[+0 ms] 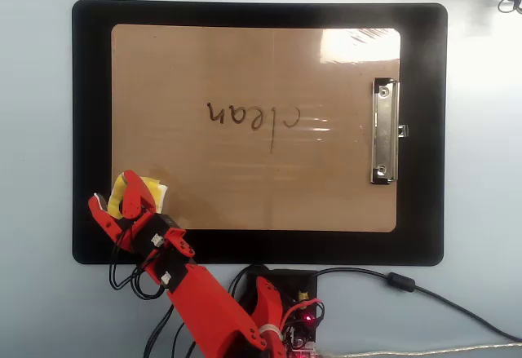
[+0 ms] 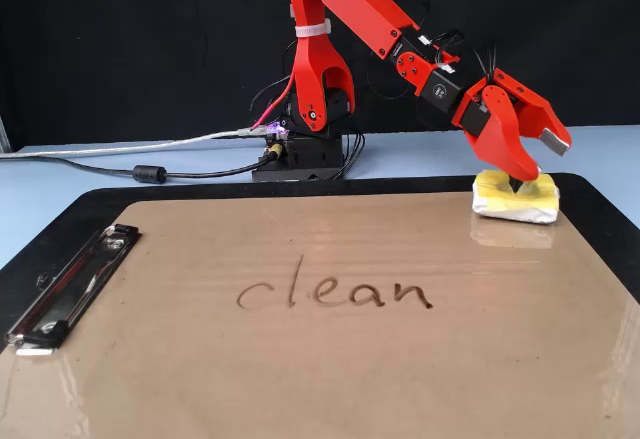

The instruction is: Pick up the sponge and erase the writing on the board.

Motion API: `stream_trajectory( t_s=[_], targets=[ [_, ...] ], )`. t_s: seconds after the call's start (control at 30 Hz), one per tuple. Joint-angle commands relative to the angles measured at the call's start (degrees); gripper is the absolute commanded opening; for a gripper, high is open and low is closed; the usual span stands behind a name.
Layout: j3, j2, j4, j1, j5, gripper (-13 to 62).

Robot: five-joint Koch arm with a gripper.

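The jaws are gaping wide astride the sponge [image 2: 516,197] on the board [image 1: 245,72], lining up to grip its knob.

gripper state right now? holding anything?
Gripper: open, fingers spread over the small square yellow sponge on the tan-brown glossy clipboard; not holding it yet.
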Motion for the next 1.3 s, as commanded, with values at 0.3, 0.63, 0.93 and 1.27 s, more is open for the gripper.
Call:
stream_trajectory(
  t_s=[0.3,0.63,0.93,1.27],
  targets=[
    [5.5,0.4,-2.0,-3.2,2.3,33.6],
    [8.9,-0.2,-3.2,-3.5,7.6,30.6],
    [8.8,-3.8,-12.0,-3.9,12.5,27.1],
    [13.0,-0.2,-12.0,-1.7,12.5,-7.8]
  ],
)
